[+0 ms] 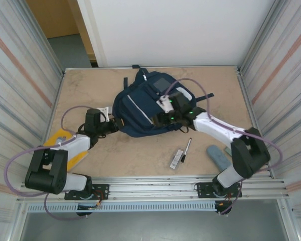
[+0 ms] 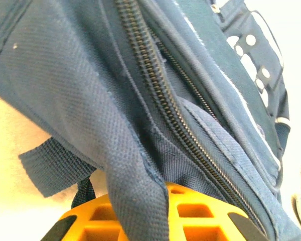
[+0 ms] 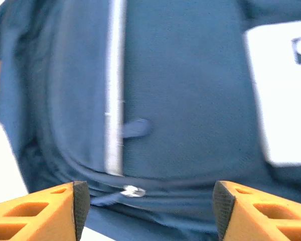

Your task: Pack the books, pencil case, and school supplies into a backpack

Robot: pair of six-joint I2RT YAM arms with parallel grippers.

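Note:
The navy backpack (image 1: 138,109) lies in the middle of the table, its front panel upward. At its lower left edge my left gripper (image 1: 114,126) is shut on a fold of its fabric (image 2: 135,191), which runs down between the orange fingers (image 2: 200,213) beside a dark zipper (image 2: 155,85). My right gripper (image 1: 165,116) hovers open over the backpack's front; in the blurred right wrist view its pads (image 3: 81,206) stand wide apart around a small metal zipper pull (image 3: 133,192). The yellow book (image 1: 65,145) lies partly under my left arm. Pen (image 1: 187,145), white-and-black bar (image 1: 177,158) and grey-blue pencil case (image 1: 218,156) lie near the front right.
Corrugated metal walls (image 1: 20,75) close in the table on the left and right. A metal rail (image 1: 155,183) runs along the near edge by the arm bases. Bare tabletop (image 1: 135,155) shows in front of the backpack.

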